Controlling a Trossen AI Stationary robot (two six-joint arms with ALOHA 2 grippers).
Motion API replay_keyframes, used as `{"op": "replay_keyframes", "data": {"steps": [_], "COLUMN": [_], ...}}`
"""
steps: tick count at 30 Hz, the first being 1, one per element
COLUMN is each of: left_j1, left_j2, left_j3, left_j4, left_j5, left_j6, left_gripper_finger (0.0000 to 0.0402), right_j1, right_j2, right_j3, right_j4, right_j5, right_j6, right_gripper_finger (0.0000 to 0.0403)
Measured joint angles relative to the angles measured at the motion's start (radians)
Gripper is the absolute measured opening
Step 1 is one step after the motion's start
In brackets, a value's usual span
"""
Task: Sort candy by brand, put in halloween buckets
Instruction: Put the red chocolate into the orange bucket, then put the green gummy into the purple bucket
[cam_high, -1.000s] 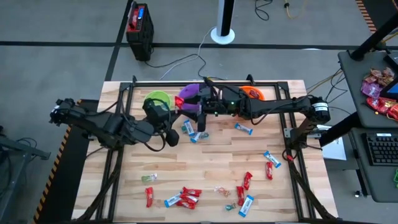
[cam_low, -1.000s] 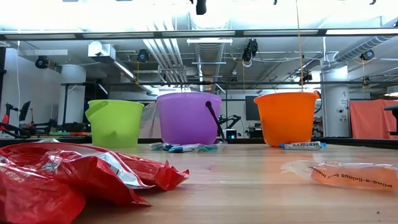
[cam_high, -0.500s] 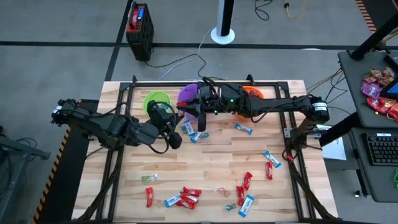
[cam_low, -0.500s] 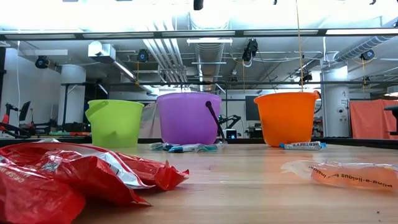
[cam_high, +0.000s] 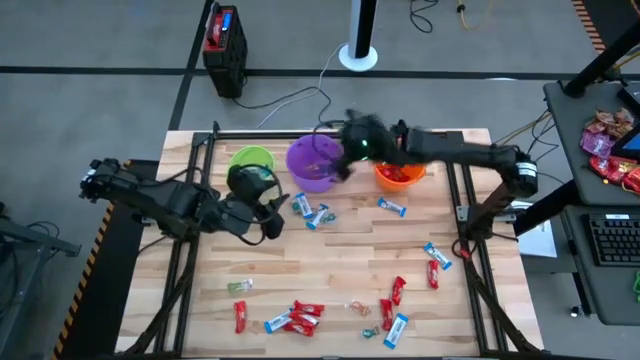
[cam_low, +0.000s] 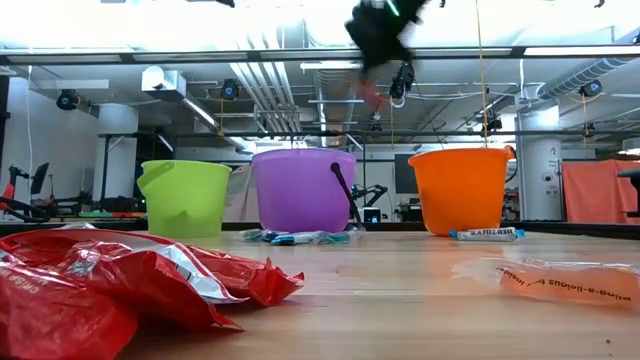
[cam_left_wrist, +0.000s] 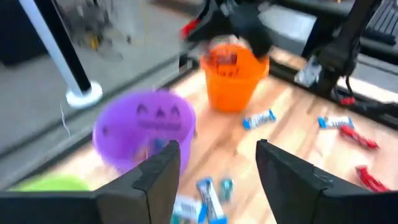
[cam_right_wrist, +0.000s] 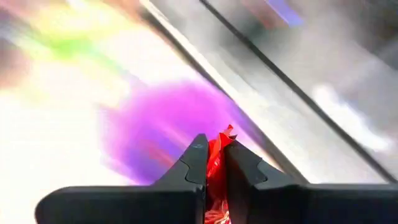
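While clenched on a red-wrapped candy (cam_right_wrist: 216, 163), the right claw (cam_high: 352, 150) hangs above the counter (cam_high: 350, 255) between purple bucket (cam_high: 314, 162) and orange bucket (cam_high: 399, 173), left claw (cam_high: 262, 205) spread wide beside the green bucket (cam_high: 250, 158), other candies scattered

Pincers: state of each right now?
Left pincer: open, empty.
Right pincer: shut on a red candy, up between the purple bucket and orange bucket.

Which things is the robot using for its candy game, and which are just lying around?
Job: green bucket, purple bucket, orange bucket; loose candy; red candy in right gripper; left gripper.

Lying about: candy bags, keyboard, black box.
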Motion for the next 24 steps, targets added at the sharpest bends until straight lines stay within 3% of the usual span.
{"op": "replay_keyframes", "data": {"steps": [2,4,8,18,20,24], "left_j1": [0.003,0.008,0.011,0.015,0.015,-0.008], "left_j2": [-0.016,-0.026,-0.03,-0.027,-0.027,-0.012], "left_j3": [0.0,0.0,0.0,0.0,0.0,-0.047], "left_j4": [-0.086,-0.165,-0.267,-0.292,-0.339,-0.45], "left_j5": [0.05,0.115,0.135,0.151,0.26,0.64], "left_j6": [-0.077,-0.124,-0.17,-0.186,-0.213,-0.243], "left_gripper_finger": [0.0194,0.0192,0.0185,0.0166,0.0163,0.0162], "right_j1": [-0.087,-0.171,-0.265,-0.282,-0.282,-0.267], "right_j2": [0.015,0.024,0.015,0.015,0.007,-0.034], "right_j3": [0.011,-0.004,-0.064,-0.088,-0.089,-0.089], "right_j4": [-0.31,-0.462,-0.481,-0.475,-0.475,-0.449], "right_j5": [0.089,0.017,-0.163,-0.165,-0.169,-0.19], "right_j6": [0.113,0.181,0.185,0.211,0.22,0.222], "right_gripper_finger": [0.0019,0.0022,0.0037,0.0139,0.0157,0.018]}}
